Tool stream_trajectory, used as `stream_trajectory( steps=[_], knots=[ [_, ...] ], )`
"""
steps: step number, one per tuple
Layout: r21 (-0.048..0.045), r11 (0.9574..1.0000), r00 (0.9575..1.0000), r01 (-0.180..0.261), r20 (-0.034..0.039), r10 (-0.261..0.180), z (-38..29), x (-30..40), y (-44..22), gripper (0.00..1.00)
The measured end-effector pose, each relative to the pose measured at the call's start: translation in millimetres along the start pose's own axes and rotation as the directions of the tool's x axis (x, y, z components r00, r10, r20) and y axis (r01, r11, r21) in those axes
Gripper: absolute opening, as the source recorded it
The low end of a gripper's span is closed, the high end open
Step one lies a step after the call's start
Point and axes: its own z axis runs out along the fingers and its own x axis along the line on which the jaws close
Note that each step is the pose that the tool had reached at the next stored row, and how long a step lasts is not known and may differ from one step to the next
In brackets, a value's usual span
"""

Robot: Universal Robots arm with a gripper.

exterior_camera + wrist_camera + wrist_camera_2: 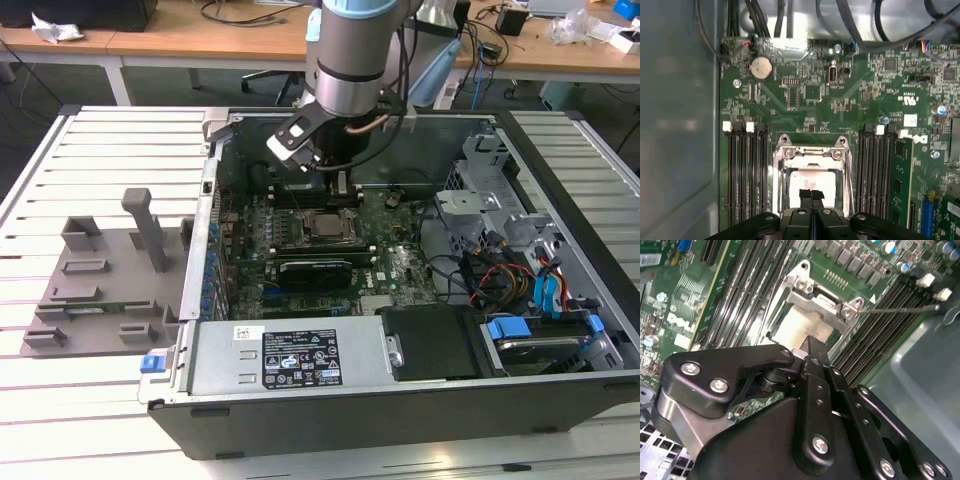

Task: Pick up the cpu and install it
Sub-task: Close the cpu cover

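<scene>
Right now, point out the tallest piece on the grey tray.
The slanted post, which rises well above the low blocks around it.

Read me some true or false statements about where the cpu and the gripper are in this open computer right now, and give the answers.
1. The computer case lies open, with the motherboard exposed. True.
2. The cpu lies outside the case. False: it sits inside the socket frame on the motherboard.
3. The gripper is right over the cpu. True.
4. The gripper's fingers are spread wide. False: in the first wrist view the tips are together.
</scene>
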Motion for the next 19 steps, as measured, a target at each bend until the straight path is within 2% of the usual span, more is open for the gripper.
stream_trajectory(
  steps=[2,4,9,14,16,19],
  knots=[
    [0.0000,1.0000,1.0000,0.000,0.0000,0.000,2.0,0.1,-3.4,0.11],
    [0.0000,1.0000,1.0000,0.000,0.0000,0.000,7.8,0.3,-8.9,0.11],
    [0.0000,1.0000,1.0000,0.000,0.0000,0.000,18.6,0.6,-15.2,0.11],
    [0.0001,1.0000,1.0000,0.000,0.0001,0.000,22.5,0.8,-20.2,0.11],
    [0.0000,1.0000,1.0000,0.000,-0.0001,0.000,24.7,0.9,-24.1,0.11],
    [0.0000,1.0000,1.0000,0.000,0.0000,0.000,26.9,0.9,-24.7,0.11]
  ],
)
